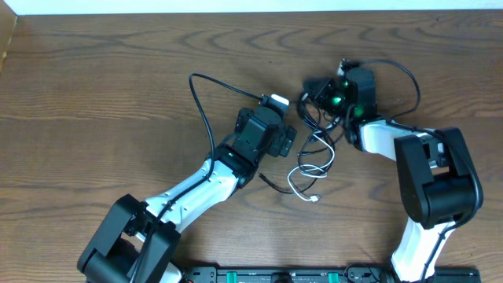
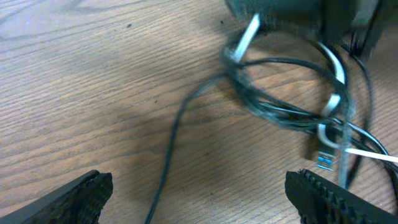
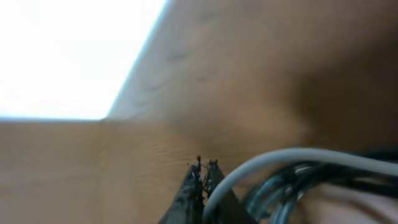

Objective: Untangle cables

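We see the cables (image 1: 316, 130) lying on the wooden desk (image 1: 94, 94), right of its middle, as a loose knot between the two arms. The black cables (image 2: 280, 112) form several overlapping loops at the far end of the knot. The white cable (image 1: 308, 169) threads through them and trails toward the near edge in a few curls, ending in a small plug (image 1: 316, 198) on bare wood. The left pincer (image 2: 199, 183) sits just left of the knot, spread wide, and it holds nothing. In its wrist view both fingers (image 2: 74, 199) stand far apart at the near corners. One black strand leaves the knot and runs toward us across the wood between them, touching neither. A blue-tipped plug (image 2: 324, 160) lies in the tangle, near the right finger but apart from it. The right pincer (image 3: 202, 174) is at the far end of the knot, low over the desk, with its tips pressed together. In its wrist view, which is blurred, the white cable curves just past the right side of the closed tips, and darker cords bunch behind it. We cannot tell whether any cord is pinched between those tips or merely lies beside them.
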{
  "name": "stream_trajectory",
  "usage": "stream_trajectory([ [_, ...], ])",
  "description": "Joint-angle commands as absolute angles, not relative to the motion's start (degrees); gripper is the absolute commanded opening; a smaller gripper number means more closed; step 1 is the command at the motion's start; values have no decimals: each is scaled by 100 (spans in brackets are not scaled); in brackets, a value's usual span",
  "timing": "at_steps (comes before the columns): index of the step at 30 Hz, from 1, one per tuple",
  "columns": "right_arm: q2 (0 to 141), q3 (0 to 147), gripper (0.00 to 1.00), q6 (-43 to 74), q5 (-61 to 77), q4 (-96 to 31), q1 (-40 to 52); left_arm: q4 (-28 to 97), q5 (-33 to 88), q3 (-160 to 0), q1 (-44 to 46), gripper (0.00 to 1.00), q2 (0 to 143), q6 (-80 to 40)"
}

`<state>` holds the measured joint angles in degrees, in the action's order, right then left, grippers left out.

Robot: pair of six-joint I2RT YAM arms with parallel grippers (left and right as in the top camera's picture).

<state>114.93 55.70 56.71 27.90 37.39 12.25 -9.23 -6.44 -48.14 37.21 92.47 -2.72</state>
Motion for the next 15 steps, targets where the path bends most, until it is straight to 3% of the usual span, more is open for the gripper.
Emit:
stream_trajectory([
  [1, 11236, 5642, 1, 5245, 4261, 4447, 910, -926, -755, -4825, 3693, 95, 9124, -242],
  [6, 10862, 5642, 1, 5448, 5459, 4779, 414, -932, -611, -4825, 3693, 95, 9124, -392],
  [15, 10831, 5642, 1, 7625, 6973, 4779, 165, -1374, 375, -4827, 3695, 95, 9124, -624],
])
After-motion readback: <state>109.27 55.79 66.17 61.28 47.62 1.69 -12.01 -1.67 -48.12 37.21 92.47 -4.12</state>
